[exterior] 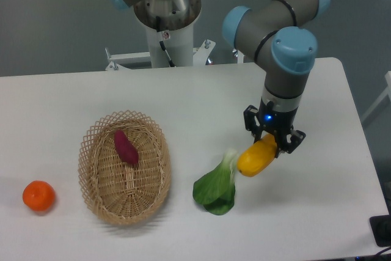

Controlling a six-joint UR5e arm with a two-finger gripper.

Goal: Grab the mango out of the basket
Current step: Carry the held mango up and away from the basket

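The yellow-orange mango (257, 157) hangs tilted above the white table, right of centre, with my gripper (272, 143) shut on its upper end. The light tan wicker basket (153, 143) lies well to the left of the gripper, at the table's front left. Only a dark purple-red sweet potato (125, 147) rests inside it.
A green leafy vegetable (217, 186) lies on the table just left of and below the mango. A round orange tangerine (39, 195) sits near the front left edge. The arm's white base column (166, 32) stands behind the table's far edge.
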